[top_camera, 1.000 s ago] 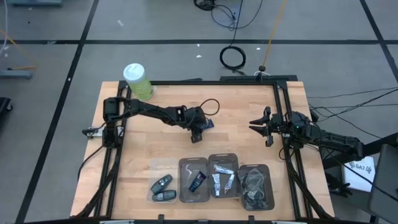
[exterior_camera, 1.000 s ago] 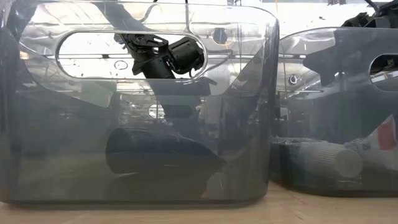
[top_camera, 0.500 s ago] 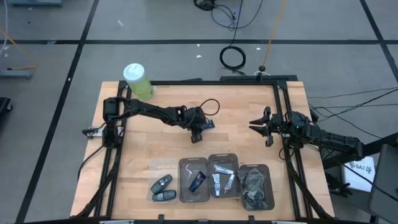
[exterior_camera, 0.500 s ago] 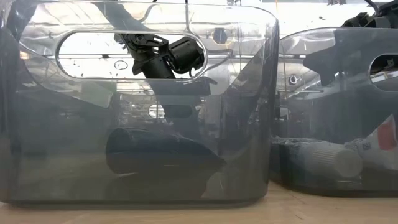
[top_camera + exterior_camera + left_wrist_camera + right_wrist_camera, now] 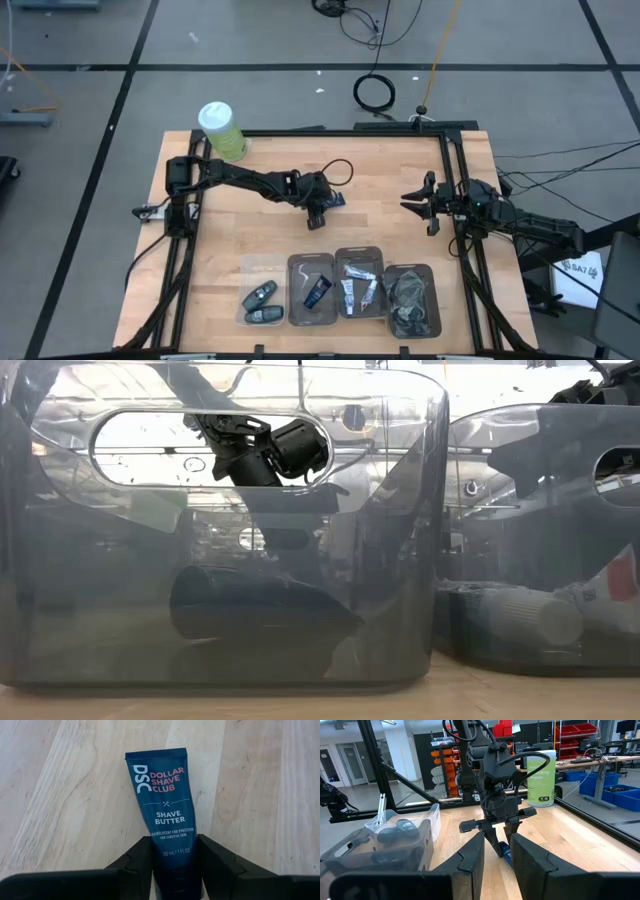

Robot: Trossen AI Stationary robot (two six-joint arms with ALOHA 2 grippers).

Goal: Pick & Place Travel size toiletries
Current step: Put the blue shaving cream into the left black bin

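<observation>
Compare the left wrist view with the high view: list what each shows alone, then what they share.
Left wrist only: the navy tube's label, reading Dollar Shave Club Shave Butter, with the left claw's fingers on either side of its lower end.

High only: the four bins, the green canister, and the right claw waiting open at the table's right edge.

Both: the left claw, the tube and the wooden table.

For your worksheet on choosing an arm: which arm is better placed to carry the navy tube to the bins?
Left. Its hand already has both fingers around the navy tube at mid-table, while the right hand waits open near the table's right edge.
</observation>
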